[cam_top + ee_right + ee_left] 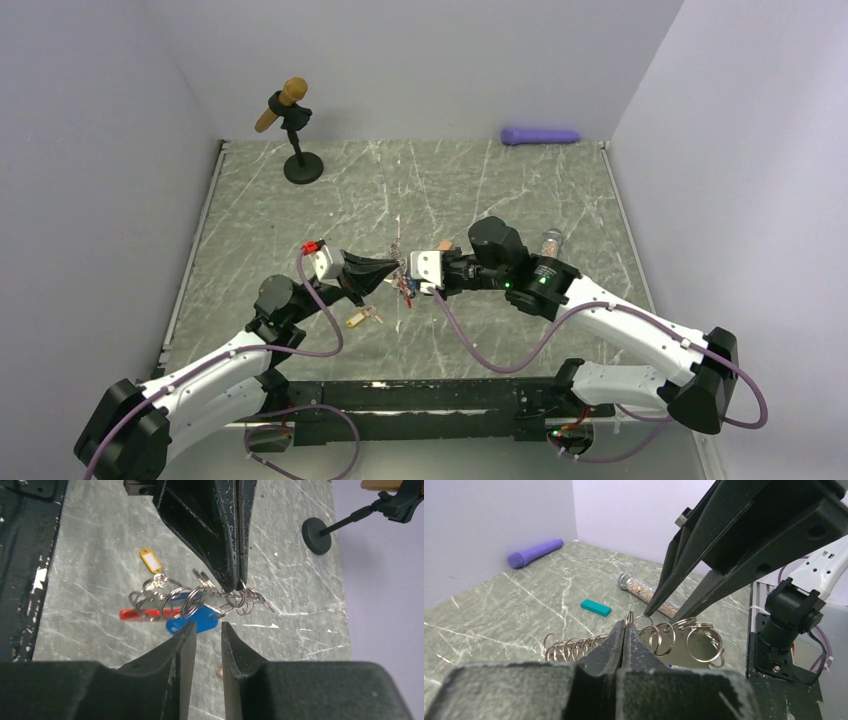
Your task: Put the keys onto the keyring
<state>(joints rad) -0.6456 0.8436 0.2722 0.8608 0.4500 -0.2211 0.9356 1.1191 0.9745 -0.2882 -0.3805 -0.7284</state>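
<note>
The keyring hangs well above the table as a bunch of silver rings (243,599) joined to a red clip (134,614). A key with a blue tag (192,622) hangs in the bunch. My left gripper (627,625) is shut on one thin ring at the top of the chain (663,638). My right gripper (208,626) faces it, open, its fingers just short of the blue tag with nothing between them. A key with a yellow tag (149,560) lies loose on the table. From above, both grippers meet at the bunch (404,286).
A teal block (595,607) and a glittery microphone (649,592) lie beyond the bunch. A purple cylinder (540,135) rests at the back wall. A microphone stand (303,165) holds a brown microphone at the back left. Walls enclose the table on three sides.
</note>
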